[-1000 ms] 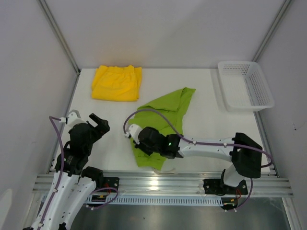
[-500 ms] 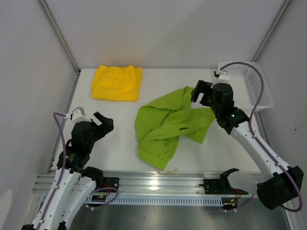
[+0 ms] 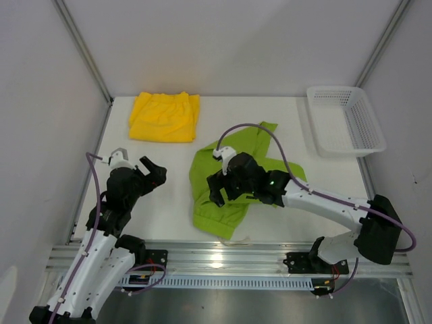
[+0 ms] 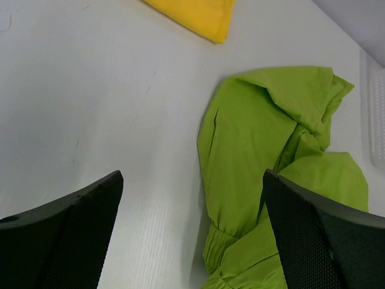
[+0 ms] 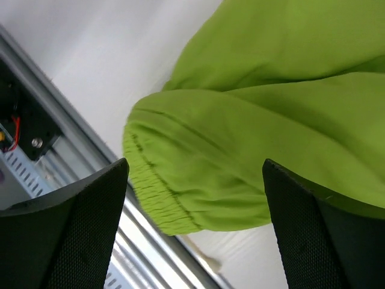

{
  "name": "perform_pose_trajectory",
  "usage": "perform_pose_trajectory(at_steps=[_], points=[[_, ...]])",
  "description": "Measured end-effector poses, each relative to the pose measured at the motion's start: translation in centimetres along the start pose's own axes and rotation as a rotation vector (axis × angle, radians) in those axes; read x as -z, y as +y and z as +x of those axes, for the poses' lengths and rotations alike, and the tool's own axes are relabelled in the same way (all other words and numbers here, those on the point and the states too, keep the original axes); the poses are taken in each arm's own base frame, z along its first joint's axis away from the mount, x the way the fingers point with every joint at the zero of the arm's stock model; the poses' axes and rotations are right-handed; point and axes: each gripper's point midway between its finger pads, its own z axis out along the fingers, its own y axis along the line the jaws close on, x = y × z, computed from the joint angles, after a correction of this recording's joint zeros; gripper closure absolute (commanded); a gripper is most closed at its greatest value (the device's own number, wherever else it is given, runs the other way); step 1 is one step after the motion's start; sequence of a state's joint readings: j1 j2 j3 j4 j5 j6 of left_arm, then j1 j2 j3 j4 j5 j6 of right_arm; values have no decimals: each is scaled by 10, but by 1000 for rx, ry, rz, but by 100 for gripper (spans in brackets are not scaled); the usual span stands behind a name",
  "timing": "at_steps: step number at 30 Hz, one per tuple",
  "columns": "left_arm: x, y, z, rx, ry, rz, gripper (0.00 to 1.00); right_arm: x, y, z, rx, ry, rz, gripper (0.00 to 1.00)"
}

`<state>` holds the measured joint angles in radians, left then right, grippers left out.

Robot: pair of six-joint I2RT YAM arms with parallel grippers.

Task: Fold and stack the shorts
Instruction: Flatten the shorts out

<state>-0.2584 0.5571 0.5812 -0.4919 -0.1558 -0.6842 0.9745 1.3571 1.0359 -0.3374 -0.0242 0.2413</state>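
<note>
The lime green shorts (image 3: pixel 204 177) lie crumpled in the middle of the table, with the elastic waistband (image 5: pixel 153 192) toward the near edge. My right gripper (image 3: pixel 219 192) hovers open above their near left part, and in the right wrist view it (image 5: pixel 195 165) has green fabric under both fingers and nothing held. The yellow shorts (image 3: pixel 164 116) lie folded at the far left. My left gripper (image 3: pixel 154 172) stands open over bare table to the left of the green shorts (image 4: pixel 258 138). The yellow shorts' corner (image 4: pixel 198 15) shows at the top of the left wrist view.
A white mesh basket (image 3: pixel 337 89) stands at the far right of the table. The metal rail (image 5: pixel 72 150) runs along the near table edge, close under the waistband. A white drawstring end (image 5: pixel 201 256) lies by that edge.
The right gripper, shut on the green shorts a second ago, pulled part of them right, opened near the basket, and has swung back over their near left part. The left gripper edged right.
</note>
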Motion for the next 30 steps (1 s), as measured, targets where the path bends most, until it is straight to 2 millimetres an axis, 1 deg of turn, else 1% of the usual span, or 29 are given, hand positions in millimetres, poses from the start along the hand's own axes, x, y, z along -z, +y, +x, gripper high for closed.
perform_pose_trajectory(at_steps=[3,6,8,9,12,16,20,23,25,26,27,28,29,30], points=[[-2,4,0,12,-7,-26,1,-14,38,16,14,56,-12,6],[-3,10,-3,29,-24,-58,1,-22,79,32,24,84,3,6],[-3,13,-5,43,-41,-77,1,-26,96,41,14,94,19,5],[-1,15,-7,50,-51,-87,1,-28,99,46,3,98,48,3],[1,20,-9,69,-68,-112,1,-37,98,54,-31,101,164,0],[7,26,-12,90,-92,-138,1,-55,95,58,-81,74,323,1],[11,28,-12,97,-100,-144,1,-68,88,68,-111,55,436,2],[13,29,-12,97,-102,-142,1,-76,80,67,-130,35,516,6],[14,29,-12,95,-100,-144,1,-84,77,62,-147,9,572,7],[14,29,-12,94,-98,-145,1,-86,75,60,-150,-4,604,11],[15,29,-12,94,-97,-146,1,-90,74,57,-152,-16,628,12],[15,29,-12,92,-97,-146,1,-92,73,55,-157,-30,648,17],[16,29,-13,90,-97,-145,1,-95,70,53,-159,-39,669,33],[16,29,-13,87,-96,-143,1,-95,68,52,-158,-41,682,42]])
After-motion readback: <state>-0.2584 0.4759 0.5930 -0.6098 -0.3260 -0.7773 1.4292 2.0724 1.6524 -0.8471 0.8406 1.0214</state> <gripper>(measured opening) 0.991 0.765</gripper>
